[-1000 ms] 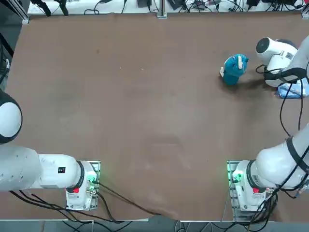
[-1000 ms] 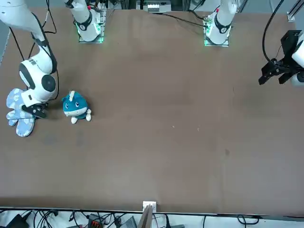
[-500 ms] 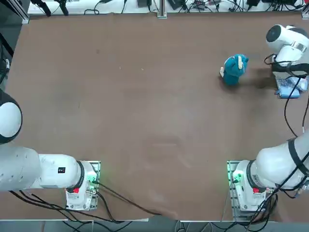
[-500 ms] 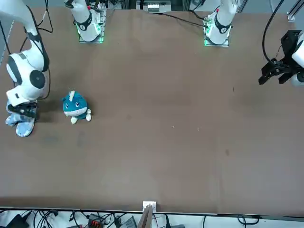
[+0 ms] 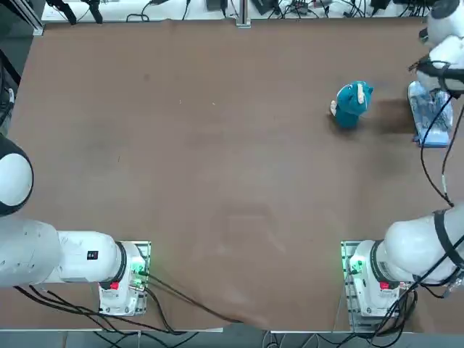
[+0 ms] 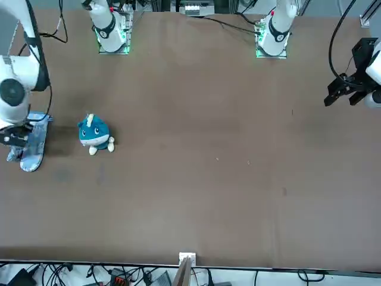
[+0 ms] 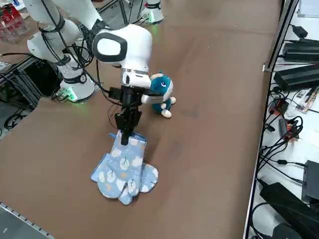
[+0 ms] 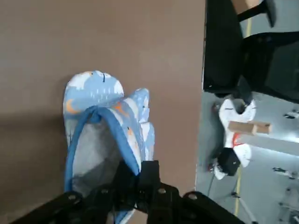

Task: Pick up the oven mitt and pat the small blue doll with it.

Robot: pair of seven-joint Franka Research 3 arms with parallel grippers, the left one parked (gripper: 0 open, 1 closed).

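Right gripper point(image 7: 124, 135): clamped on the oven mitt point(image 7: 125, 169) cuff, mitt tip trailing on the table point(image 7: 209, 99).
Small blue doll point(image 7: 160, 93): upright, near the mitt (untouched).
Done: grasp.
Left: carry over, pat.

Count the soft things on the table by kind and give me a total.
Oven mitts, pale blue, one with its cuff pinched in the shut right gripper: 2
Small blue doll, standing apart from the mitts: 1
Total: 3
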